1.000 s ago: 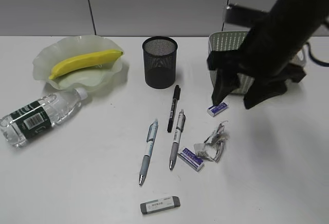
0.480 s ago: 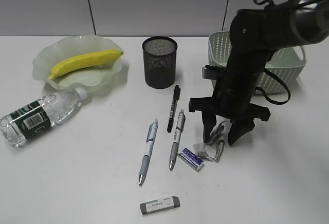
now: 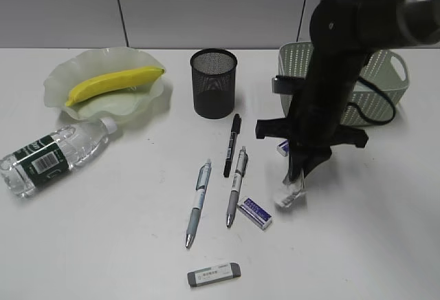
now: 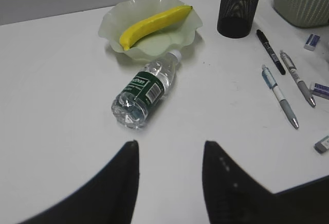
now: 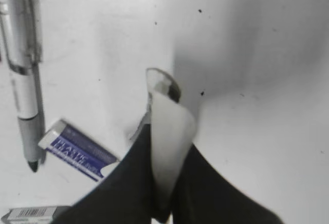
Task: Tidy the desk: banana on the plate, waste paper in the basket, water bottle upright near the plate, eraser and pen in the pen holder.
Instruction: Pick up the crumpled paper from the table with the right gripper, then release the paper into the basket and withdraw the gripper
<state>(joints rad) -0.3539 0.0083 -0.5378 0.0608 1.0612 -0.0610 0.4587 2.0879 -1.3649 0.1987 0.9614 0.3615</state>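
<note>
Nearest the camera, a grey-sleeved eraser (image 3: pixel 214 274) is seen lying flat on the plain white desk (image 3: pixel 103 231). Just beyond it, a blue-and-white boxed eraser (image 3: pixel 255 212) is found beside two retractable pens, one pale blue (image 3: pixel 198 202) and one grey (image 3: pixel 236 185), laid roughly parallel.

Right of the boxed eraser, the small crumpled wad of white-grey waste paper (image 3: pixel 289 193) is pinched by the right gripper (image 3: pixel 297 176). In the right wrist view the dark fingers (image 5: pixel 128 183) are pressed together on the waste paper (image 5: pixel 167 131), which is squeezed into a thin fold between them. Whether the wad is off the desk cannot be told.

At the far left, the small clear water bottle with the dark green label (image 3: pixel 51 152) is laid on its side, its white cap turned toward the pale green ruffled plate (image 3: pixel 55 83). In the left wrist view the left gripper (image 4: pixel 169 180) is held above bare desk, jaws parted, nothing between them.

Further back, a black marker pen (image 3: pixel 232 145) is pointed toward the black mesh pen holder (image 3: pixel 214 83), and a second small boxed eraser (image 3: pixel 282 147) is partly hidden behind the right arm. The ripe yellow banana (image 3: pixel 113 84) is resting on the plate. Farthest right, the sage green perforated basket (image 3: pixel 381 80) is standing behind the arm.
</note>
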